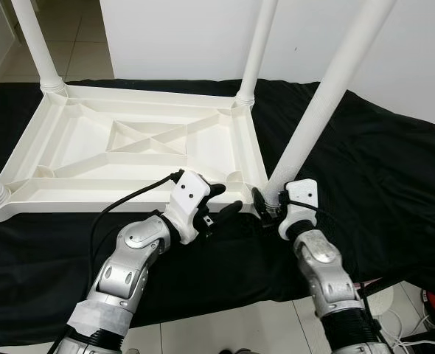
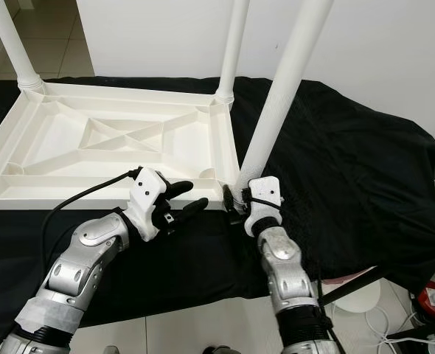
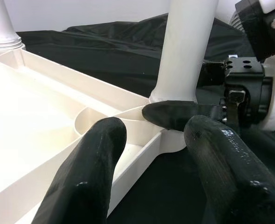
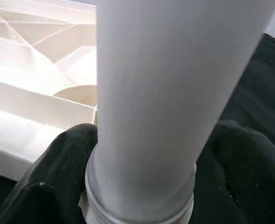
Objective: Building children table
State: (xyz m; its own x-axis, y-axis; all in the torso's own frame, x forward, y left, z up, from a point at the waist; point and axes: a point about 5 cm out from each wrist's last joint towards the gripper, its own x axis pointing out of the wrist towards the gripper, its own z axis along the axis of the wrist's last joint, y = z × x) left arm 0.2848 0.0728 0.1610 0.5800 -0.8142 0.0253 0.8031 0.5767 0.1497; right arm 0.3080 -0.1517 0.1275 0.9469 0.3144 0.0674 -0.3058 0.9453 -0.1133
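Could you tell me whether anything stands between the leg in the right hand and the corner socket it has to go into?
Nothing visible does. The right hand grips the base of the white leg, which already stands at the near-right corner socket of the upturned tabletop. The left hand hovers open beside that corner.

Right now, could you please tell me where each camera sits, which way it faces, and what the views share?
Left eye view: on the head, facing forward and down at the upturned white table top on black cloth; both silver arms show.
Right eye view: the same scene, from slightly to the right.
Left wrist view: looks along the left tool, open, toward the near-right table leg.
Right wrist view: close on that leg, the right tool closed around its base.
Shared: both wrist views show that leg at its corner socket.
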